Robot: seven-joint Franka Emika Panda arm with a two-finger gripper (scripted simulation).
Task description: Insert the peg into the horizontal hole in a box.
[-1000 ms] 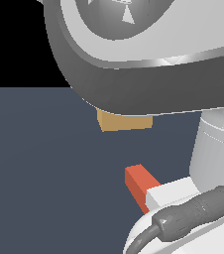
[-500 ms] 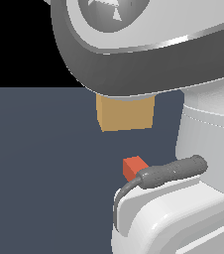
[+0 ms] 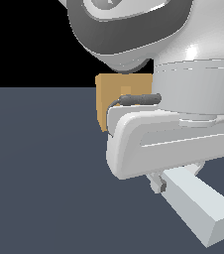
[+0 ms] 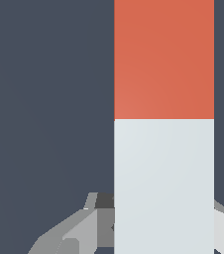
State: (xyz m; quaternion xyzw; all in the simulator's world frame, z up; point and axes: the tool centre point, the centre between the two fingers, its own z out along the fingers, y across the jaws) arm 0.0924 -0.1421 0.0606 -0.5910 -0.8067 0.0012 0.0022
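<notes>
My gripper (image 4: 163,225) is shut on the pale half of the peg (image 4: 163,99), with grey fingers (image 4: 91,223) showing on both sides of it. The peg's red-orange half extends away from the hand over the dark floor. In the exterior view the pale end of the peg (image 3: 198,208) sticks out low toward the camera from under the white hand, at the gripper (image 3: 162,182). The red half is hidden behind the hand. The tan box (image 3: 106,101) stands behind the arm, mostly covered. A small lighter patch, seemingly the hole (image 3: 126,90), shows on its face.
The arm's big grey-and-white links (image 3: 193,84) fill the exterior view's upper right and hide most of the box. A dark cable (image 3: 139,99) runs across the hand. The dark blue-grey floor (image 3: 39,173) spreads to the exterior view's left.
The hand has risen and shifted toward the box with the peg. The red end, visible before, is now hidden behind the hand, and the pale end now shows in front.
</notes>
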